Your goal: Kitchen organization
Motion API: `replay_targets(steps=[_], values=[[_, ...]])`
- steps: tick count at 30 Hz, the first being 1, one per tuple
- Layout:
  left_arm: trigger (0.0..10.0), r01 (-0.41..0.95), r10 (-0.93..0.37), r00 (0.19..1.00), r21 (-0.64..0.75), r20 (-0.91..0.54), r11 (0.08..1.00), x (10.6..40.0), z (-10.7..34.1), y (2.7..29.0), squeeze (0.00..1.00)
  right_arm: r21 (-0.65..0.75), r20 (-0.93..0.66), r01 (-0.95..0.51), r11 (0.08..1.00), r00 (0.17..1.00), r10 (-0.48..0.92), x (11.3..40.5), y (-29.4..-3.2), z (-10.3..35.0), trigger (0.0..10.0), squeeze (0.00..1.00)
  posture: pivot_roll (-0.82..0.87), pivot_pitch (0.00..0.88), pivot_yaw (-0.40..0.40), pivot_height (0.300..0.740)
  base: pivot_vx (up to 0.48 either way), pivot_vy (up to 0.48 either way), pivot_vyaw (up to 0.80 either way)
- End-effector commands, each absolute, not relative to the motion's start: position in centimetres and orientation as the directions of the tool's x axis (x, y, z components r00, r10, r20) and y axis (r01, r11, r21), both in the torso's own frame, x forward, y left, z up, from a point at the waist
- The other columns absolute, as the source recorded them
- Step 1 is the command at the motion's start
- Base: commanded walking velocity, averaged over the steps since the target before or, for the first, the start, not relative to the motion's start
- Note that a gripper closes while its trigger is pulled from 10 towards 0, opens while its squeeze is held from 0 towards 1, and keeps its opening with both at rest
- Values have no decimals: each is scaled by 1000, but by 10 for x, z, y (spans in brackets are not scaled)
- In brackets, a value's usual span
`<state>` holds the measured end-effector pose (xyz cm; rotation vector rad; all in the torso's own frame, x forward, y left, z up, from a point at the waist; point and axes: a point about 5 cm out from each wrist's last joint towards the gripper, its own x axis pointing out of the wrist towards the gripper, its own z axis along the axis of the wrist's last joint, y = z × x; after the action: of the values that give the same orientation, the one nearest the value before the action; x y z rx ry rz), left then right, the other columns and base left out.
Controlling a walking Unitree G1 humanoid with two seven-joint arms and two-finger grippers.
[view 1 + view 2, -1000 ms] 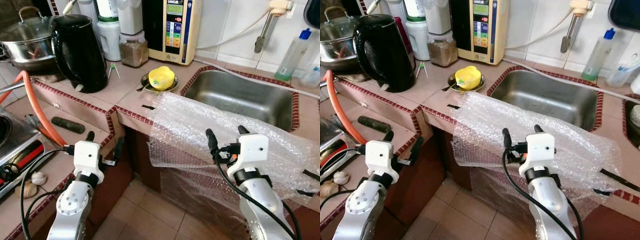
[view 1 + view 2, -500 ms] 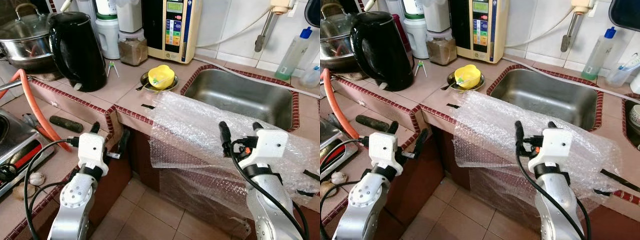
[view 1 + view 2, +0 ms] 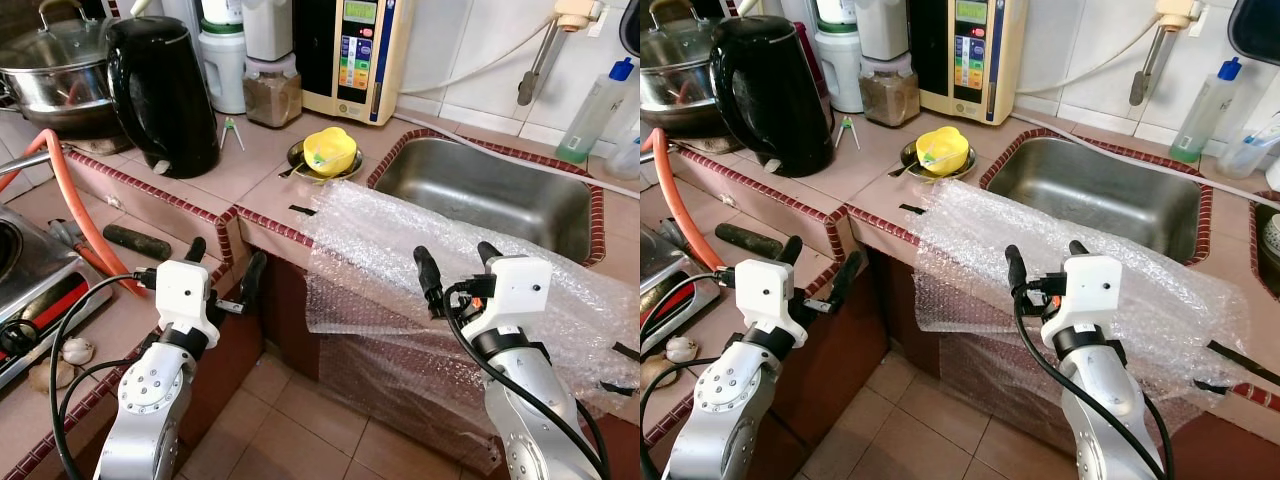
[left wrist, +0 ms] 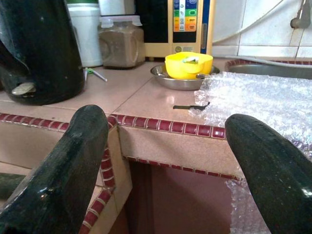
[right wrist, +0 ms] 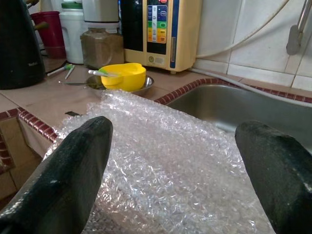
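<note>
Bubble wrap, a large clear crinkled sheet, lies draped over the front edge of the tiled bench beside the steel sink. Part of it rests on the bench top and the rest hangs down the cabinet front toward the floor, so it looks loosely dropped rather than stored; it is probably the thing to tidy.

The right gripper is raised in front of the sheet at bench-edge height, its jaws spread wide and holding nothing. In the right wrist view the two black fingers frame the wrap, which suggests the arm is lined up to close on the sheet's top layer. A soft, slippery sheet like this may bunch or slide when pinched.

The left gripper is held lower and to the left, beside the corner where the bench steps down. Its jaws are also wide apart and empty. It points toward the bench edge, perhaps ready to steady or gather the hanging end.

Behind the wrap, a yellow plastic bowl sits in a shallow metal dish. Further left stand a tall black electric kettle and a lidded steel pot. An orange hose curves down past a lower stove area.
</note>
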<state>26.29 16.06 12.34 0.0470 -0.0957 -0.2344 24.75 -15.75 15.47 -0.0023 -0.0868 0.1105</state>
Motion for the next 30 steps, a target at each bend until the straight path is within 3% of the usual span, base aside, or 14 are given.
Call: replay_targets(steps=[1,5,8,9,11,14,30], values=[[10000,239,-244,964,59,105,969,262,129,160,0,-12,94,-115,993,989,115,246,-158,159,10000,0,-3,6,-20,740,240,0,0],[10000,251,-256,960,55,111,966,262,130,159,0,-31,98,-119,992,988,122,246,-157,159,10000,0,-3,6,-20,740,284,0,0],[10000,255,-260,959,53,112,965,262,130,158,0,-121,111,-95,988,988,108,247,-156,159,10000,0,-4,3,-20,740,337,0,0],[10000,257,-261,959,53,112,965,262,130,158,0,-54,110,-139,989,983,144,247,-153,159,10000,0,-4,3,-20,740,337,0,0],[10000,258,-262,958,53,112,965,262,130,158,0,-52,110,-145,988,983,150,247,-152,159,10000,0,-4,3,-20,740,341,0,0],[10000,263,-267,957,53,112,963,261,130,157,0,-147,122,-103,984,985,122,247,-152,160,10000,0,-6,3,-18,740,361,0,0],[10000,273,-278,955,56,107,960,262,129,155,0,-58,100,-170,984,979,175,243,-151,152,10000,0,-13,0,-15,740,357,0,0]])
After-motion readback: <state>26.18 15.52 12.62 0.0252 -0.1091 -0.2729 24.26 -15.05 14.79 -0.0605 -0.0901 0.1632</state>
